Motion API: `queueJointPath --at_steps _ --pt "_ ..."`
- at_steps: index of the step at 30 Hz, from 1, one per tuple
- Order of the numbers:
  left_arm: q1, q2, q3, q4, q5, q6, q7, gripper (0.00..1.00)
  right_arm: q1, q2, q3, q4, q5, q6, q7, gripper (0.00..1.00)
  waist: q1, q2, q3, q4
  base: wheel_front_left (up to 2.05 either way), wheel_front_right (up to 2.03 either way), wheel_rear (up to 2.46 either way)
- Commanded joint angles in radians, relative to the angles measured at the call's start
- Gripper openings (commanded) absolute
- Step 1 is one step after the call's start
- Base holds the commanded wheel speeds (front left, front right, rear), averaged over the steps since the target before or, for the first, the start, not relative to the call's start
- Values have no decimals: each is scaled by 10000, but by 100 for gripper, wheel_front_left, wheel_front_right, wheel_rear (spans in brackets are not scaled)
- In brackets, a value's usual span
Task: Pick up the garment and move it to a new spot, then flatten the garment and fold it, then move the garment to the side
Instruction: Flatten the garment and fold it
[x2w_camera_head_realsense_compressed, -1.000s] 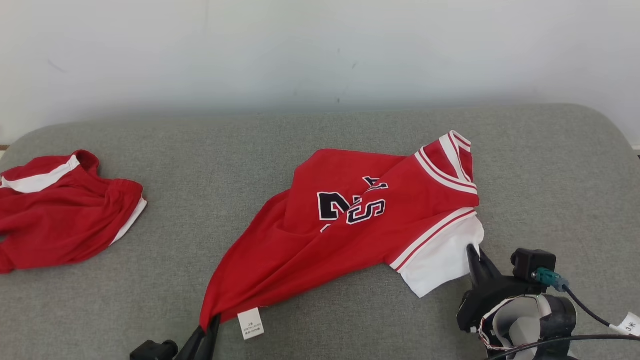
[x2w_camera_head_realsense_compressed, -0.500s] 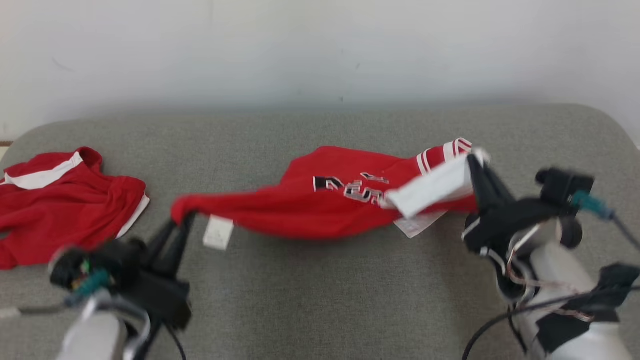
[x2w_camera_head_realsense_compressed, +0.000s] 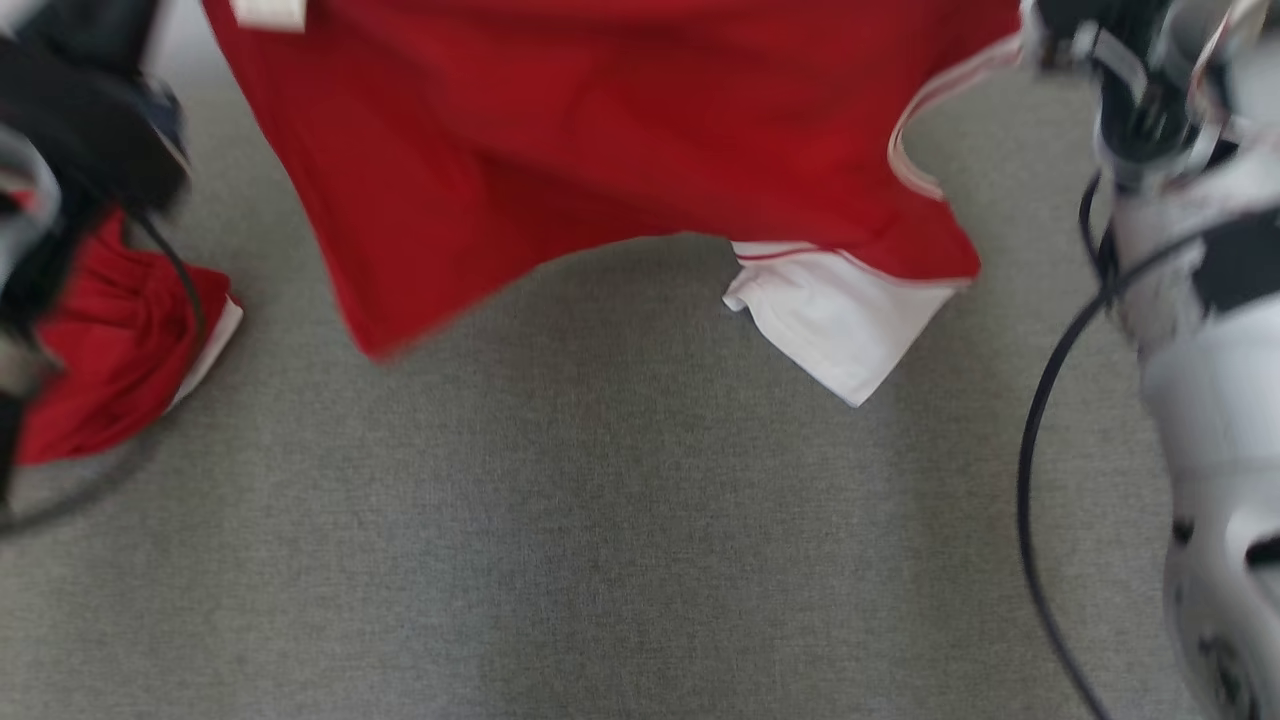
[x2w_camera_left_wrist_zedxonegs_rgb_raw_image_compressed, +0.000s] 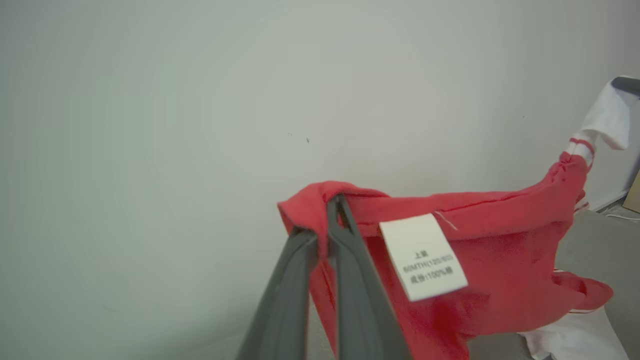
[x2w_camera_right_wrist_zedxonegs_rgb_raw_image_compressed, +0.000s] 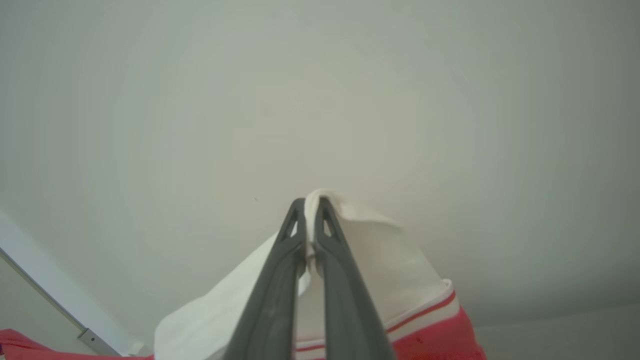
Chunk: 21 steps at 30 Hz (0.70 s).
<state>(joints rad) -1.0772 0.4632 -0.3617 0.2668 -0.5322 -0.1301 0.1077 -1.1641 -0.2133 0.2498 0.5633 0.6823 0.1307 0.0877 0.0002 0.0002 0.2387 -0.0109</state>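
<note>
Red jersey garment (x2w_camera_head_realsense_compressed: 600, 150) hangs in the air across 12 o'clock of the head view, slung between both arms, its body clear of the grey fabric surface (x2w_camera_head_realsense_compressed: 600, 560). Left claw (x2w_camera_left_wrist_zedxonegs_rgb_raw_image_compressed: 334, 200) is clamped together on a red hem corner, with the care label (x2w_camera_left_wrist_zedxonegs_rgb_raw_image_compressed: 422, 255) dangling just beside it. Right claw (x2w_camera_right_wrist_zedxonegs_rgb_raw_image_compressed: 310, 200) is pinched together on a white sleeve edge. Second white sleeve (x2w_camera_head_realsense_compressed: 840, 330) droops lowest, toward 3 o'clock; cannot tell whether it brushes the surface. Another red garment (x2w_camera_head_realsense_compressed: 110, 370) lies at 9 o'clock.

Judged step: carrying to a new spot. To do it well:
- hold both grips firm, with the claws level and well apart so the cloth is taut
- travel slowly to limit swing
- aim for the bare middle toward 6 o'clock, well away from the 9 o'clock heap
- let the drooping edge land first, so the body lays out flat rather than bunching
</note>
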Motion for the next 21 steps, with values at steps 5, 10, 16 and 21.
queueJointPath --at_steps 5,10,16,21 --pt "-2833 82 34 1608 -685 14 222 0 -3051 464 -512 1763 -257 1 -152 0 -2 -2 1623 -161 0 0 0" --pt "-4674 -2 -256 2826 -601 14 238 0 -5157 680 -682 3353 -918 1 -615 0 -2 -2 1817 -484 0 0 0" --pt "-6694 -167 -939 3898 -420 13 -215 0 -7078 695 -691 4708 -1964 1 -1278 0 -2 -2 1911 -744 0 0 0" --pt "-7929 -584 -912 4554 -718 20 -893 0 -8202 610 -693 5282 -2399 1 -1828 0 -2 -2 1962 -702 0 0 0"
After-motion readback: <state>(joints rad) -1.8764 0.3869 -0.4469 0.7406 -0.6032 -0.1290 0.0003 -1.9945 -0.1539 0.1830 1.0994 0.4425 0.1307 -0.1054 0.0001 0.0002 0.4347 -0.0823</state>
